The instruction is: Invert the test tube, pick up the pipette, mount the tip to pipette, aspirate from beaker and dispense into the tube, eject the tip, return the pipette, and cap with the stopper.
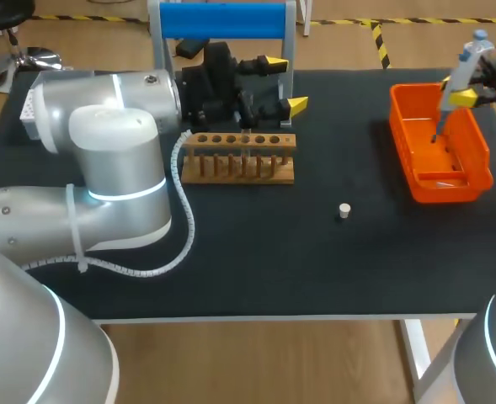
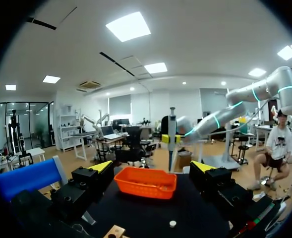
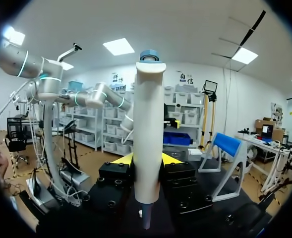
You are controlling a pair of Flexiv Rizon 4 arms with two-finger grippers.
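My right gripper (image 1: 456,88) is shut on the white pipette (image 1: 465,67), holding it upright with its lower end over the orange bin (image 1: 408,160) at the table's right. In the right wrist view the pipette (image 3: 148,148) stands between the yellow tips of that gripper (image 3: 146,159). My left gripper (image 1: 285,84) hangs open just behind the wooden test tube rack (image 1: 239,157), with nothing between its fingers. Looking out from the left wrist, its gripper (image 2: 152,168) faces the orange bin (image 2: 146,188) and the pipette (image 2: 171,134). A small white stopper (image 1: 344,210) lies on the black mat. I cannot make out a tube or beaker.
A blue-topped stand (image 1: 222,21) rises at the table's back, behind my left gripper. A thin pale object (image 1: 450,178) lies on the bin's floor. Black mat lies bare between the rack and the bin, save for the stopper (image 2: 172,223).
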